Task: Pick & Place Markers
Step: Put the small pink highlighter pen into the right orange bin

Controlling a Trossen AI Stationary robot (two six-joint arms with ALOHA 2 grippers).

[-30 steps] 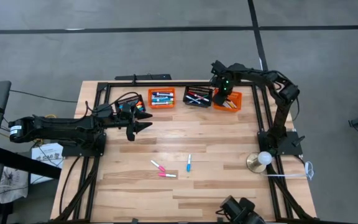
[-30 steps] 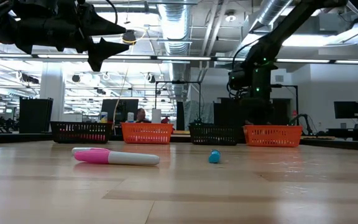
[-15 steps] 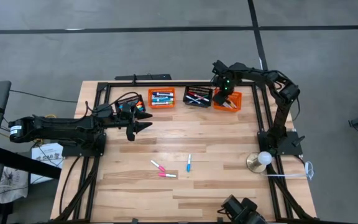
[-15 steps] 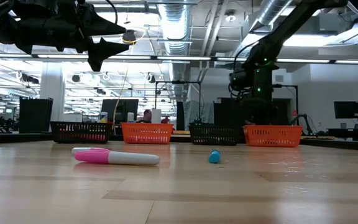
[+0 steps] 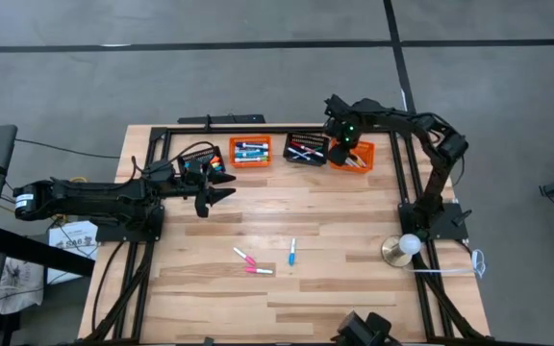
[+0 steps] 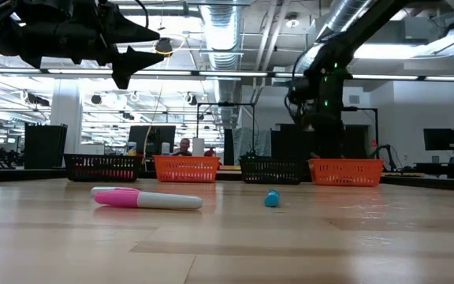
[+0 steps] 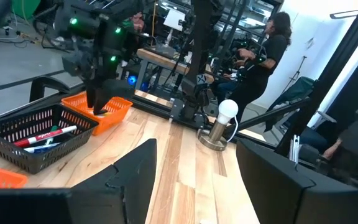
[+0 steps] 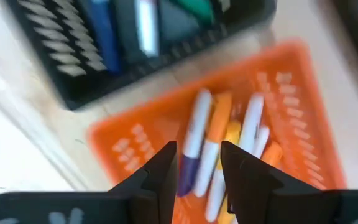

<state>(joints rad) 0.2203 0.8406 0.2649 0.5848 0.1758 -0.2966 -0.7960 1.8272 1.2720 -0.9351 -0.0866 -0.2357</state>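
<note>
Two pink markers (image 5: 245, 257) (image 5: 259, 271) and a blue marker (image 5: 292, 252) lie flat on the wooden table near its middle. The low view shows both pink markers (image 6: 144, 199) and the blue marker (image 6: 272, 198). My right gripper (image 8: 199, 171) points down over the far-right orange basket (image 5: 361, 158), open, with nothing between its fingers. Several markers (image 8: 219, 146) lie in that basket below the gripper. My left gripper (image 5: 227, 186) hovers level above the table's left part, open and empty.
At the far edge stand a black basket (image 5: 200, 159), an orange basket (image 5: 250, 151) and a black basket (image 5: 306, 149), each with markers in it. A bulb on a round base (image 5: 407, 247) stands at the right. A person (image 7: 263, 59) stands beyond the table.
My right gripper has shifted slightly toward the table's left edge while staying above the far-right orange basket. The markers on the table have not moved.
</note>
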